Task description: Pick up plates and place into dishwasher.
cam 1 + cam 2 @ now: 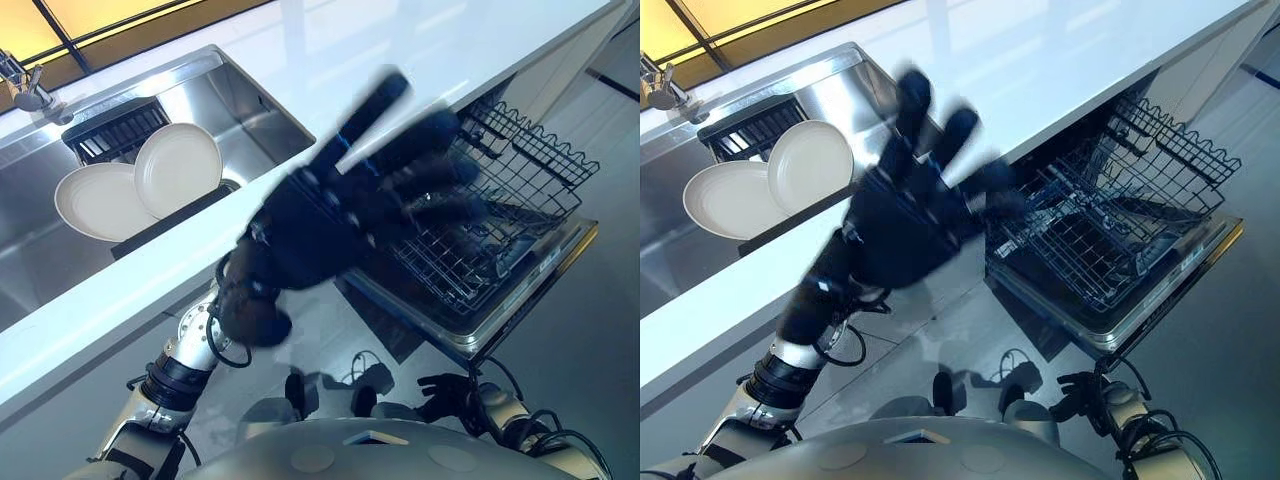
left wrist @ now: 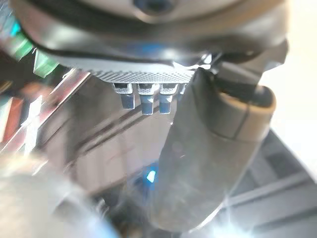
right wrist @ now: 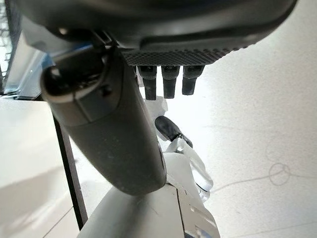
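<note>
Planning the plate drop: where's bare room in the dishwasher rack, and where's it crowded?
The pulled-out dishwasher rack looks bare: wire tines, no dishes visible. The white counter between sink and rack is also free. Crowded: the sink, where two plates lean against a dark drainer. The left hand, fingers spread and empty, is raised over the counter edge; the right hand hangs low.

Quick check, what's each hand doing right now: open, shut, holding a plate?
Left hand: open, fingers spread, raised in front of the counter, holding nothing.
Right hand: low beside the dishwasher rack, holding nothing; open.
</note>
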